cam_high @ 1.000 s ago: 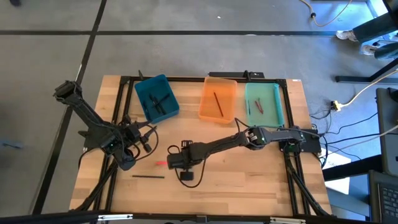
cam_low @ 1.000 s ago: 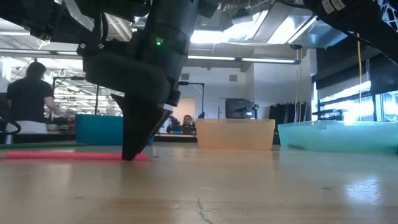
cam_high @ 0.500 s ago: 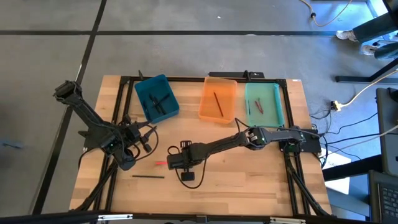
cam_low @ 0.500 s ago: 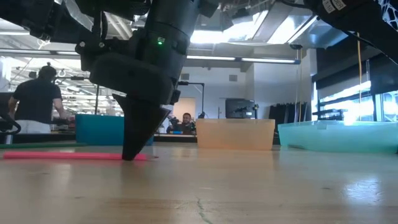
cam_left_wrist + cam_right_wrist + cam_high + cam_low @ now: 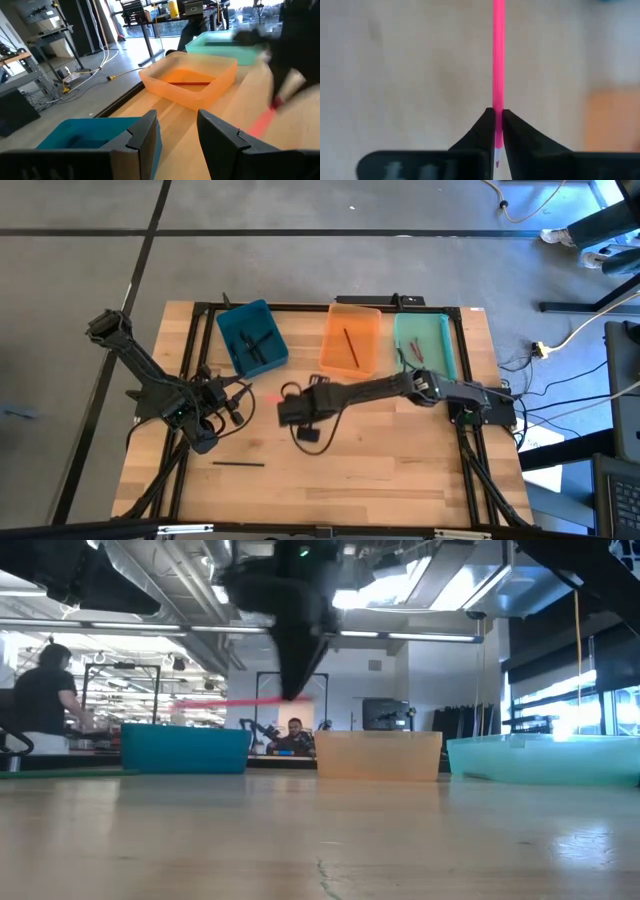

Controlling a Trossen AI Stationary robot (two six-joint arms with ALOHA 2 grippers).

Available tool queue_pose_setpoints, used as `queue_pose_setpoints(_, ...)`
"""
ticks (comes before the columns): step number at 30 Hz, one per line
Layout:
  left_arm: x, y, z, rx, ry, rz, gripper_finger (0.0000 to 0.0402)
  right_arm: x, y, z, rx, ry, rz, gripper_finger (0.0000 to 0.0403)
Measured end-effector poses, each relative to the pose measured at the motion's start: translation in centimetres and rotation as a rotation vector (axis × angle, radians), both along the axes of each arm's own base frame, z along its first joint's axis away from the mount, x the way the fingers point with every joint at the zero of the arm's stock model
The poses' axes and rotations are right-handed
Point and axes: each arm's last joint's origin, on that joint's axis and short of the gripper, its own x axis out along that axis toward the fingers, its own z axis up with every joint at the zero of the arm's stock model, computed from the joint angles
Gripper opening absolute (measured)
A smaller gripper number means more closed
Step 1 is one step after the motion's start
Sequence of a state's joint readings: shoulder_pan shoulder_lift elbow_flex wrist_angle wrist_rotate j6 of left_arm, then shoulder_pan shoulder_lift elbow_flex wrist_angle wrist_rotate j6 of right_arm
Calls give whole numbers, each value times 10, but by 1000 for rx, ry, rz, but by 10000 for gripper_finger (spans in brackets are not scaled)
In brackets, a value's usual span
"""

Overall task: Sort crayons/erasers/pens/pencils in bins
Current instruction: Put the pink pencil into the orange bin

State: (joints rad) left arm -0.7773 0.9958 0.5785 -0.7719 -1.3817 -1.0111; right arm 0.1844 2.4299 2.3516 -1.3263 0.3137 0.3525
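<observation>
A thin pink pencil [image 5: 498, 60] is gripped near its tip between the closed fingers of the right gripper [image 5: 498, 131] and held level above the wooden table [image 5: 400, 470], clear of the boards, near the middle. In the high view the right gripper [image 5: 287, 406] is seen just in front of the gap between the teal bin [image 5: 252, 337] and the orange bin [image 5: 351, 340]. Three shallow rectangular plastic bins are lined up along the far edge; the mint bin [image 5: 424, 346] sits nearest the far right corner. Dark sticks are seen in the teal bin, one reddish stick in the orange. A black pencil [image 5: 238, 464] lies alone near the front left corner, with bare planks around it. The left gripper [image 5: 176, 134] is parked by the left edge, fingers apart, nothing between them.
</observation>
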Motion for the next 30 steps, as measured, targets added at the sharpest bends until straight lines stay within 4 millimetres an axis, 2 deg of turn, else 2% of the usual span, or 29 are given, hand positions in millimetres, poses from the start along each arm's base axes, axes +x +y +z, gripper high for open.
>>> queue_pose_setpoints(2, 0, 0, 0, 0, 2, 0, 135, -9, -13, 14, -29, 21, -73, 33)
queue_pose_setpoints(6, 0, 0, 0, -4, 8, -3, 135, -23, -36, 30, -112, 68, -189, 33)
queue_pose_setpoints(12, 0, 0, -1, -11, 15, -7, 135, -34, -71, 53, -136, 34, -328, 33)
queue_pose_setpoints(19, 0, 0, -1, -25, 30, -15, 135, -35, -112, 54, -149, 25, -445, 33)
queue_pose_setpoints(30, 0, -1, -2, -43, 51, -26, 135, -50, -192, 47, -216, 45, -672, 33)
